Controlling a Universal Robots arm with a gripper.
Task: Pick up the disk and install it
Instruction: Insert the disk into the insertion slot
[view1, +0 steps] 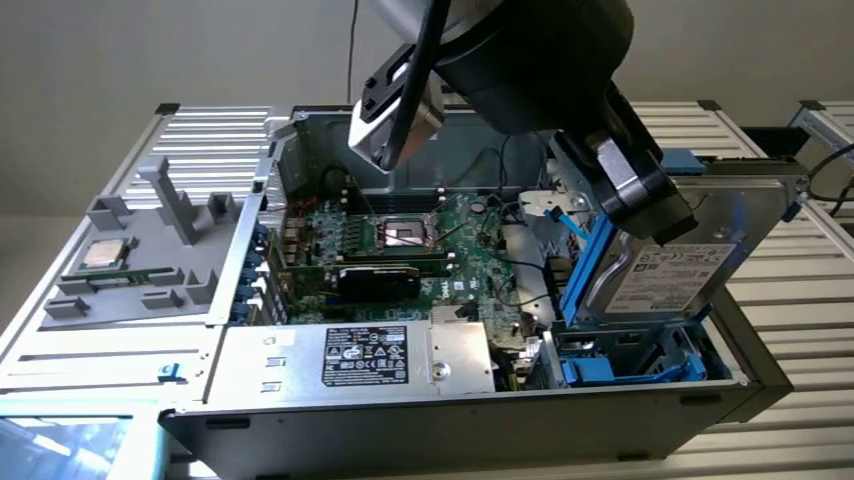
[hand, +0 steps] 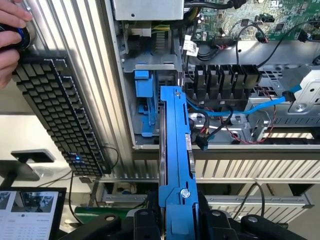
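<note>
- Your end effector (view1: 650, 200) is clenched on the disk (view1: 681, 262). In the wrist view, the end effector (hand: 179, 216) clamps the blue carrier frame (hand: 176, 150) from both sides.
- The disk is lifted off the tabletop (view1: 801, 260). It stands on edge and tilted, with its white label facing the exterior camera.
- The disk hangs over the open computer case (view1: 467, 410), at the exterior view's right. Its lower end is at the blue drive bay (view1: 627, 368); you cannot tell whether they touch.
- The motherboard (view1: 400, 240) lies well to the exterior view's left of the disk.
- A hand (hand: 9, 30) sits at one end of a keyboard (hand: 55, 115), outside the case.
</note>
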